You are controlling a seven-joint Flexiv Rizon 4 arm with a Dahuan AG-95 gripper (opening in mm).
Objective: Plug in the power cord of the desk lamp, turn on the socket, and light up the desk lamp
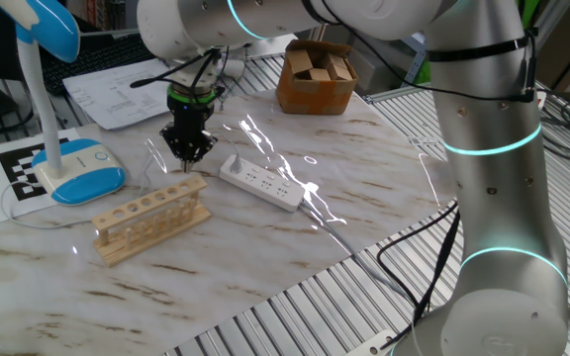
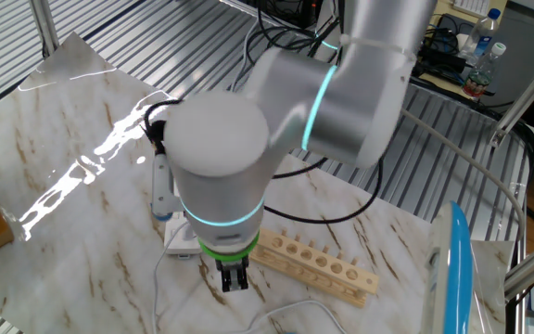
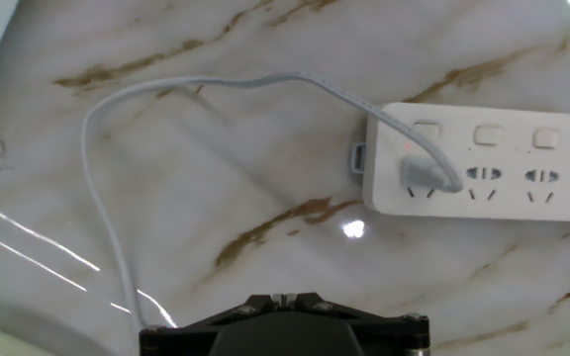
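Note:
The socket (image 3: 483, 173) is a long white strip at the right of the hand view; it also lies mid-table in one fixed view (image 1: 260, 183). A grey plug (image 3: 427, 176) sits in its end outlet. The thin power cord (image 3: 166, 84) runs from the plug up, left, then down in a loop. The desk lamp stands at the left with its blue-rimmed base (image 1: 82, 170) and blue head (image 1: 52, 25). My gripper (image 1: 188, 148) hangs over the table between lamp and socket, fingers together and empty. It also shows in the hand view (image 3: 279, 297) and in the other fixed view (image 2: 233, 276).
A wooden rack (image 1: 151, 218) with a row of holes lies in front of the gripper. A cardboard box (image 1: 315, 74) stands at the back. Papers (image 1: 127, 89) lie at the back left. A marker tag (image 1: 23, 168) lies by the lamp base.

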